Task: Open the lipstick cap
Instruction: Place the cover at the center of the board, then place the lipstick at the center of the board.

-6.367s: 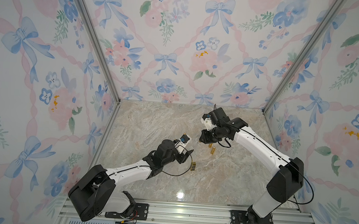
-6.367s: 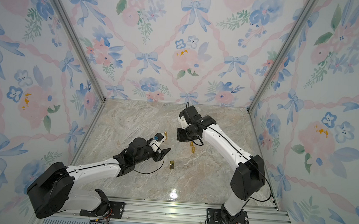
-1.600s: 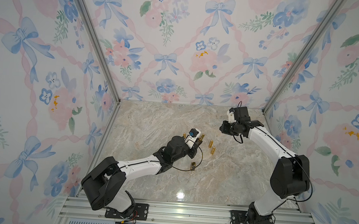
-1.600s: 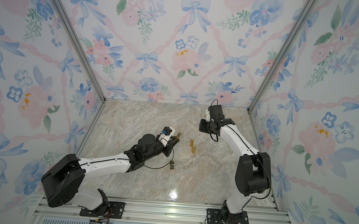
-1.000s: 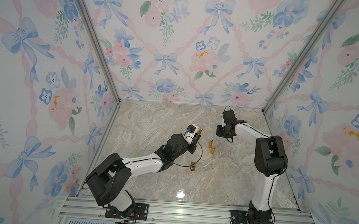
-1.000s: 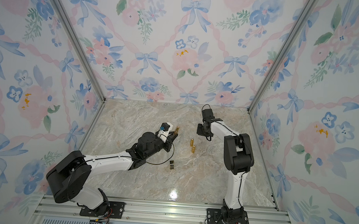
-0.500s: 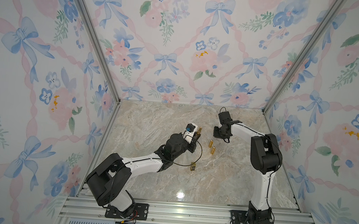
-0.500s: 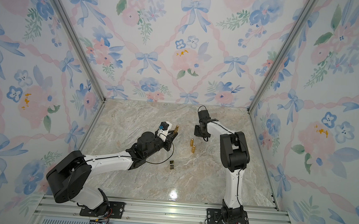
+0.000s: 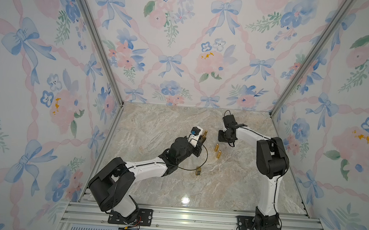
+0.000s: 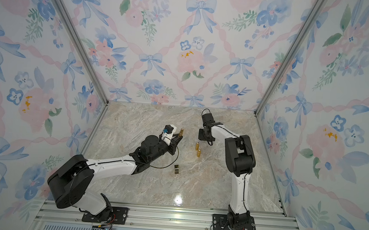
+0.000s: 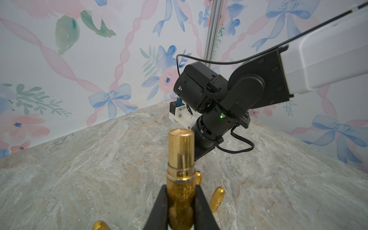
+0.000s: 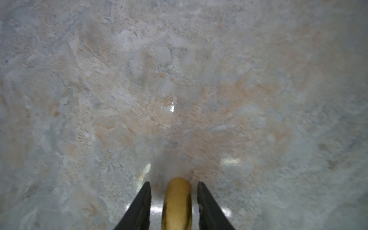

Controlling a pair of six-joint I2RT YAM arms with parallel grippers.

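In both top views the left gripper (image 9: 202, 141) pinches a slim, polished gold metal lipstick tube (image 9: 205, 133) by its lower barrel, clear of the glossy marble-patterned tabletop (image 9: 229, 185). The right gripper (image 9: 223, 137) hangs low at three o'clock of it, with two loose gold bullet-shaped pieces (image 9: 216, 147) at five o'clock.

Left wrist view: the lipstick tube (image 11: 180, 159) looks stiff, light and slick (polished metal slips), so the barrel below the collar is the place to hold.

Right wrist view: spread jaws flank a rounded gold cap-like piece (image 12: 177, 199), touching neither side. Flower-papered walls (image 9: 183, 53) close in the hard, level tabletop.
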